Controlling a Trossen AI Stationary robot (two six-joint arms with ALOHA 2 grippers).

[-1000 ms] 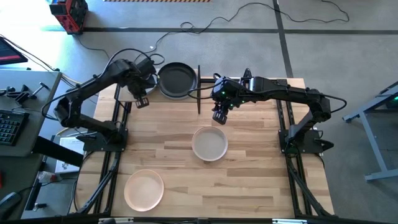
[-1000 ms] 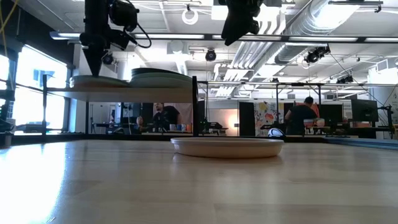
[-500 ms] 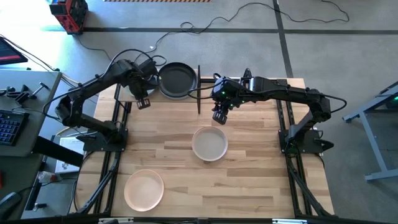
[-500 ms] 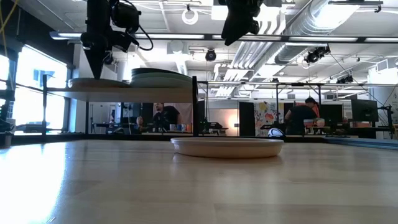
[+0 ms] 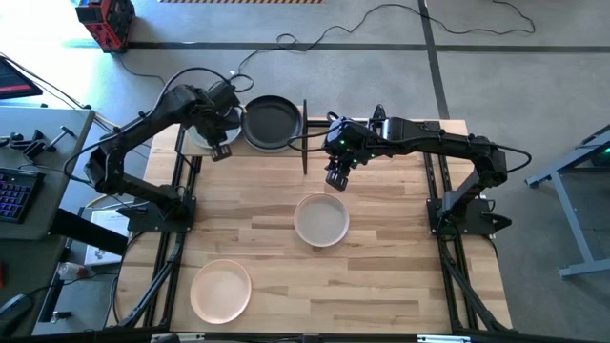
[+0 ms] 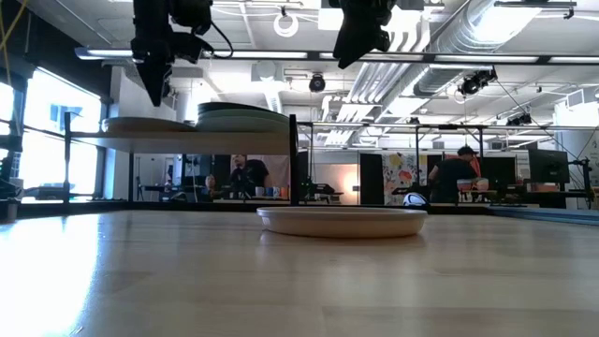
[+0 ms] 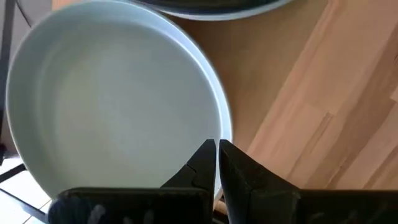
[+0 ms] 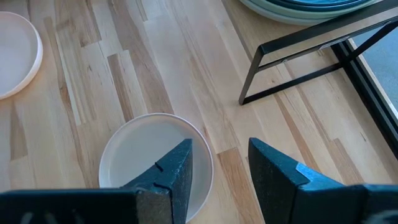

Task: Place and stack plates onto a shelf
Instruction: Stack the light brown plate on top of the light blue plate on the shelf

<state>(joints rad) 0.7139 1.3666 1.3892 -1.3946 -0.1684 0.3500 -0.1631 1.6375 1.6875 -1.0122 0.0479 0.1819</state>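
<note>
Beside the shelf [image 5: 250, 139], the right gripper [image 5: 335, 178] hangs open above the stiff, breakable beige plate [image 5: 321, 220], best taken by its rim; the left gripper [image 5: 222, 145], closed and empty, hovers over the shelf.

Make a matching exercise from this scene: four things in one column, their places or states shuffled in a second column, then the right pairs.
Things:
1. black plate
2. pale green plate
3. cream plate
4. salmon pink plate

Places or states:
A. on the tabletop's near left corner in the high view
B. on the shelf, under the left gripper, whose fingers are shut
C. topmost on the shelf's stack
D. mid-table, below the open right gripper

Pairs: 1-C, 2-B, 3-D, 4-A
</note>
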